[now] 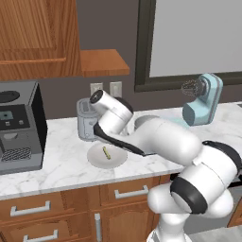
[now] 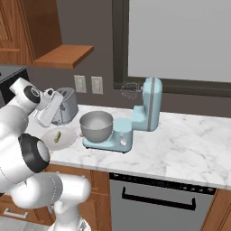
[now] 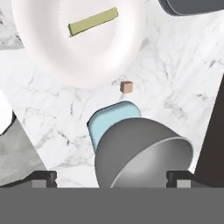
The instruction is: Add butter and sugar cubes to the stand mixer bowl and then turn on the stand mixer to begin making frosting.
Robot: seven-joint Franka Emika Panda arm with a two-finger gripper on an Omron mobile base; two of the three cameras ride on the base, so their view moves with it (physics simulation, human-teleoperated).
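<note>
Standing wide apart with nothing between them, the jaws of the gripper hang to the left of the stand mixer bowl, whose steel inside looks bare in the right base view, so by my judgement nothing has gone in yet. Just beyond the bowl's rim, 1 of the sugar cubes lies on the marble counter, between the bowl and the pale plate. On that plate, a little farther from the bowl, the butter lies untouched. Behind the bowl, the stand mixer has its head tilted up, whisk clear of the bowl. Left to do: butter in, sugar in, mixer switched on
</note>
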